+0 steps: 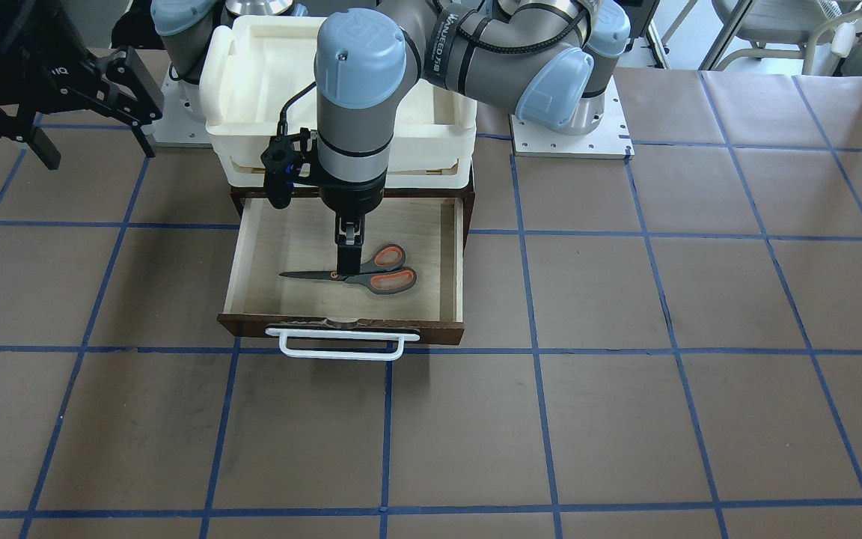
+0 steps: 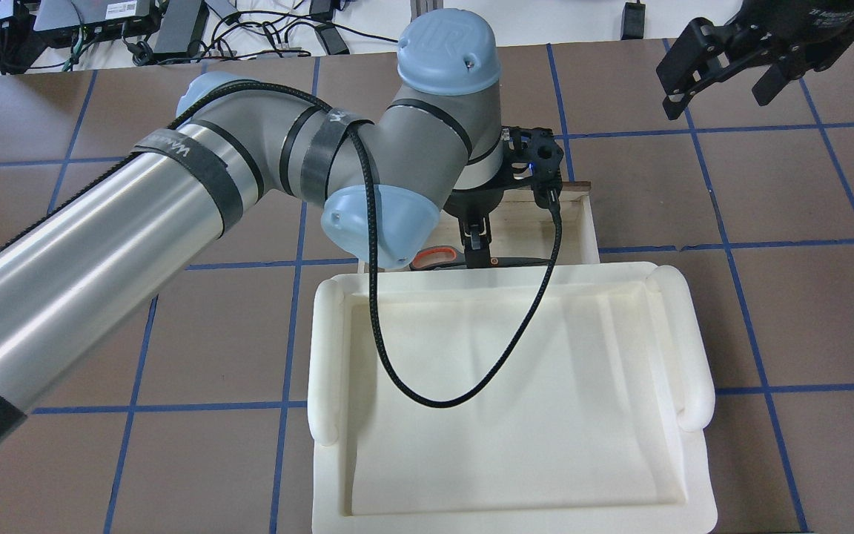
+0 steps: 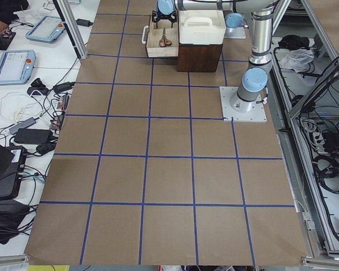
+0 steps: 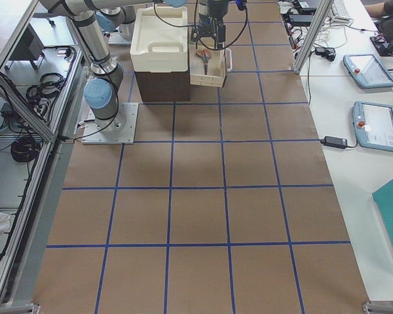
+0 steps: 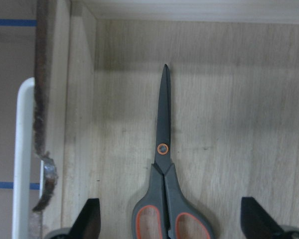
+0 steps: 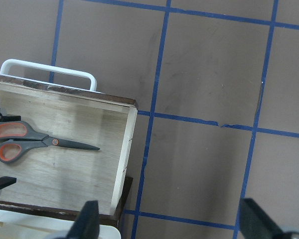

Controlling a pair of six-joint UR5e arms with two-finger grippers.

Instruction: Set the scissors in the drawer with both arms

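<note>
The scissors [image 1: 390, 281] lie flat on the pale floor of the open drawer [image 1: 341, 326], blades pointing to the robot's right. In the left wrist view the scissors [image 5: 163, 149] lie between my spread fingers. My left gripper [image 1: 349, 258] hangs down inside the drawer over the handles, open and holding nothing. It also shows in the overhead view [image 2: 475, 248], with an orange handle [image 2: 434, 258] beside it. My right gripper [image 1: 98, 146] is open and empty, raised off to the drawer's side. Its wrist view shows the scissors [image 6: 35, 142] in the drawer [image 6: 129, 144].
A white foam tray [image 2: 508, 386] sits on top of the dark cabinet behind the drawer. The drawer's white bar handle [image 1: 341, 344] sticks out at the front. Brown paper with blue tape lines [image 1: 625, 419] covers the table.
</note>
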